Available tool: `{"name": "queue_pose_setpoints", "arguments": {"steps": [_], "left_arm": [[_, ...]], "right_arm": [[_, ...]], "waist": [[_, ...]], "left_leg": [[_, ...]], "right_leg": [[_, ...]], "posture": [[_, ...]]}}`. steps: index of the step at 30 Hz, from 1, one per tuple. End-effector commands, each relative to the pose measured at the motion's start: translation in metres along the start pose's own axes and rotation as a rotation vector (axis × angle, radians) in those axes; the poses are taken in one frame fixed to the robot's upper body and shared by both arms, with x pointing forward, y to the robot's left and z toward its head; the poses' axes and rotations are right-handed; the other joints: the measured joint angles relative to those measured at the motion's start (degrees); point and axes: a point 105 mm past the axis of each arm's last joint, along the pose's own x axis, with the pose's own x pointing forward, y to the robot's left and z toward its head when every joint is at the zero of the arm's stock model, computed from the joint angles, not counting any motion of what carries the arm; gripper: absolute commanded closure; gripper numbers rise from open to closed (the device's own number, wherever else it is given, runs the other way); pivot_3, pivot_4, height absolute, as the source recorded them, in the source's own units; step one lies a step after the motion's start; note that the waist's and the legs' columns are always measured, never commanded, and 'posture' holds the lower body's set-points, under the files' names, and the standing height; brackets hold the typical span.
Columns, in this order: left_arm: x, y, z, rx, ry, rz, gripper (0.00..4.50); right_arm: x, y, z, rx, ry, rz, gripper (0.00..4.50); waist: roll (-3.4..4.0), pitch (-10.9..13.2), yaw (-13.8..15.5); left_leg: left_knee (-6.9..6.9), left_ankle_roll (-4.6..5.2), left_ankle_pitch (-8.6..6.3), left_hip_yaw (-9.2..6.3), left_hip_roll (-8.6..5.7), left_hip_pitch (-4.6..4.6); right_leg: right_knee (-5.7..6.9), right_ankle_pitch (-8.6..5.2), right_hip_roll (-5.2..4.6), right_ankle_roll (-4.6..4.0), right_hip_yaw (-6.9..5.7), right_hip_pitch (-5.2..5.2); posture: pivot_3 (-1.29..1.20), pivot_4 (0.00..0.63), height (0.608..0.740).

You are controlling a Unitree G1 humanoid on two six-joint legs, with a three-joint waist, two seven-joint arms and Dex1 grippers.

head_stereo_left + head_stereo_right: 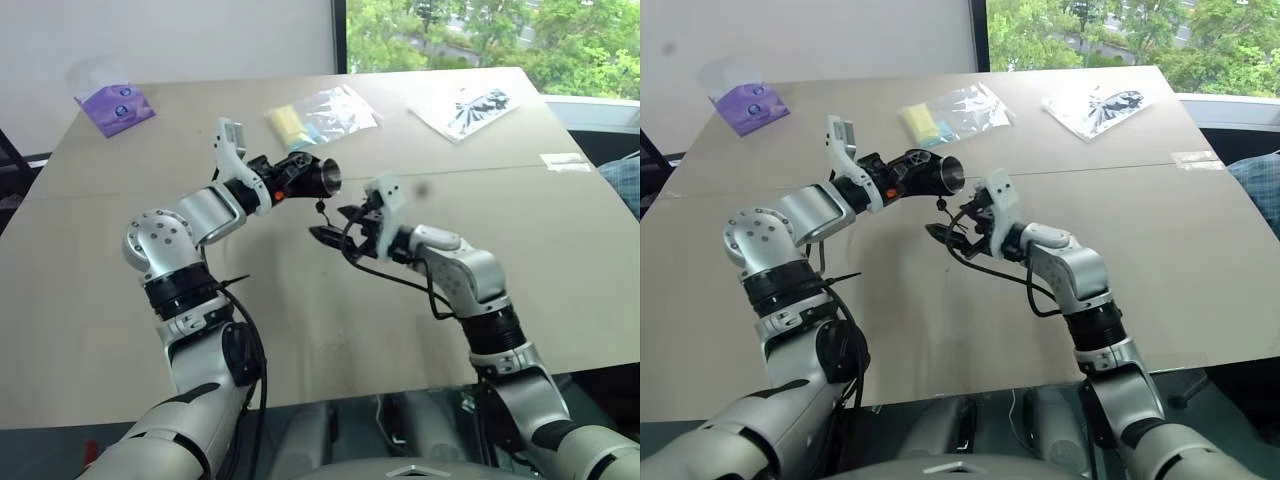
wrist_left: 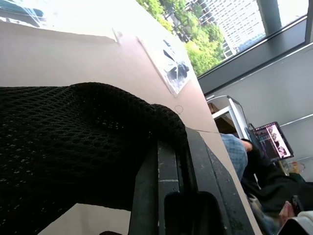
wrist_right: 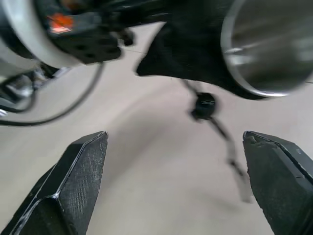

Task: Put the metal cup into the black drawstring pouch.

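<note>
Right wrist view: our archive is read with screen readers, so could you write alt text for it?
Two open black fingers frame a tan table. Beyond them hangs the metal cup, its rim sticking out of the black drawstring pouch, with a thin cord dangling below, held by the left gripper.

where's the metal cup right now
In the left eye view the metal cup is held up above the table, sitting inside the black drawstring pouch that the left gripper grips, just up-left of the open right gripper.

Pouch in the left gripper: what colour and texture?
Black mesh pouch, clearest in the left wrist view.
</note>
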Motion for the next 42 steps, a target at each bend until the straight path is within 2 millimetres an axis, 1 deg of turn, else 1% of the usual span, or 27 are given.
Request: {"name": "queue_pose_setpoints", "arguments": {"steps": [1, 6, 8, 10, 12, 14, 16, 17, 20, 23, 26, 29, 31, 34, 42], "left_arm": [[-0.005, -0.015, 0.015, 0.036, -0.053, -0.043, 4.50], [-0.006, -0.017, 0.020, 0.038, -0.067, -0.043, 4.50], [-0.006, -0.019, 0.021, 0.039, -0.070, -0.046, 4.50], [-0.007, -0.020, 0.021, 0.040, -0.072, -0.048, 4.50], [-0.008, -0.019, 0.022, 0.041, -0.076, -0.047, 4.50], [-0.010, -0.018, 0.024, 0.040, -0.083, -0.044, 4.50], [-0.011, -0.017, 0.024, 0.037, -0.090, -0.041, 4.50], [-0.012, -0.016, 0.024, 0.034, -0.093, -0.039, 4.50], [-0.013, -0.016, 0.024, 0.026, -0.104, -0.040, 4.50], [-0.014, -0.014, 0.024, 0.009, -0.120, -0.046, 4.50], [-0.015, -0.014, 0.025, -0.015, -0.142, -0.056, 4.50], [-0.016, -0.014, 0.026, -0.046, -0.165, -0.071, 4.50], [-0.016, -0.013, 0.025, -0.072, -0.174, -0.076, 4.50], [-0.017, -0.010, 0.022, -0.096, -0.179, -0.068, 4.50], [-0.019, -0.004, 0.024, -0.126, -0.197, -0.048, 4.50]], "right_arm": [[0.016, 0.008, 0.004, -0.009, -0.028, 0.055, 0.03], [0.036, 0.011, -0.008, -0.007, -0.015, 0.096, 0.03], [0.043, 0.009, -0.010, -0.008, -0.020, 0.094, 0.55], [0.046, 0.004, -0.013, -0.025, -0.017, 0.073, 1.33], [0.046, -0.001, -0.014, -0.071, -0.011, 0.042, 2.21], [0.042, -0.008, -0.011, -0.101, -0.023, 0.006, 3.22], [0.036, -0.018, -0.008, -0.172, -0.017, -0.053, 4.17], [0.031, -0.025, -0.007, -0.225, -0.004, -0.095, 4.48], [0.014, -0.041, -0.003, -0.359, 0.025, -0.194, 4.48], [-0.004, -0.054, 0.009, -0.464, 0.027, -0.292, 4.48], [-0.018, -0.062, 0.021, -0.541, 0.027, -0.369, 4.48], [-0.028, -0.068, 0.033, -0.611, 0.027, -0.424, 4.48], [-0.033, -0.069, 0.041, -0.633, 0.015, -0.448, 4.48], [-0.034, -0.066, 0.046, -0.656, 0.009, -0.449, 4.48], [-0.036, -0.058, 0.052, -0.656, -0.006, -0.439, 4.48]], "waist": [[0.00, 0.0, 0.1], [0.00, 0.0, 0.0], [0.00, 0.0, 0.0], [0.00, 0.0, 0.0], [0.00, 0.0, 0.0], [0.00, 0.0, 0.0], [0.00, 0.0, 0.0], [0.00, 0.0, 0.1], [0.00, 0.0, 0.1], [0.00, 0.0, 0.1], [0.00, 0.0, 0.0], [0.00, 0.0, 0.0], [-0.01, 0.0, 0.1], [-0.01, 0.0, 0.1], [-0.02, 0.0, 0.1]], "left_leg": [[0.01, 0.00, 0.00, -0.01, 0.00, 0.00], [0.01, 0.00, 0.00, -0.01, -0.01, -0.01], [0.00, 0.00, 0.00, -0.02, -0.01, -0.01], [0.00, 0.00, 0.00, -0.01, -0.01, -0.01], [0.00, 0.00, 0.00, -0.01, -0.01, -0.01], [0.01, 0.00, 0.00, -0.02, -0.01, -0.02], [0.01, 0.00, 0.00, -0.02, -0.01, -0.02], [0.01, 0.00, 0.00, -0.02, -0.01, -0.02], [0.02, 0.00, 0.00, -0.02, -0.02, -0.03], [0.01, 0.00, 0.00, -0.02, -0.01, -0.04], [0.01, 0.00, 0.00, 0.01, -0.01, -0.04], [0.01, 0.00, 0.00, 0.01, 0.00, -0.03], [0.00, 0.00, 0.00, 0.01, 0.01, -0.04], [0.01, 0.00, 0.00, 0.02, 0.00, -0.06], [0.01, 0.00, 0.00, 0.02, 0.00, -0.05]], "right_leg": [[0.00, 0.00, 0.00, 0.00, -0.01, 0.00], [-0.02, 0.00, 0.00, 0.00, -0.01, 0.00], [-0.02, 0.00, 0.00, 0.00, -0.01, -0.01], [-0.01, 0.00, 0.00, 0.00, -0.01, 0.00], [-0.01, 0.00, -0.01, 0.00, -0.01, 0.00], [-0.02, 0.00, -0.01, 0.00, -0.01, 0.00], [-0.02, 0.00, -0.01, 0.00, -0.01, -0.01], [-0.01, 0.00, -0.01, 0.00, -0.01, -0.01], [-0.02, 0.00, -0.02, 0.00, -0.02, -0.01], [-0.02, 0.00, -0.02, 0.00, -0.02, -0.01], [-0.01, 0.00, -0.01, 0.00, 0.01, -0.03], [0.00, 0.00, 0.00, 0.00, 0.01, -0.03], [-0.01, 0.00, 0.00, 0.00, 0.01, -0.04], [-0.02, 0.00, -0.01, 0.00, 0.02, -0.04], [-0.02, 0.00, -0.01, 0.00, 0.01, -0.04]], "posture": [[0.00, 0.150, 0.740], [0.00, 0.150, 0.740], [0.00, 0.150, 0.740], [0.00, 0.150, 0.740], [0.00, 0.150, 0.740], [0.00, 0.150, 0.740], [0.00, 0.150, 0.740], [0.00, 0.150, 0.740], [0.00, 0.150, 0.740], [0.00, 0.150, 0.740], [0.00, 0.150, 0.740], [0.00, 0.150, 0.740], [0.00, 0.150, 0.740], [0.00, 0.150, 0.740], [0.00, 0.150, 0.740]]}}
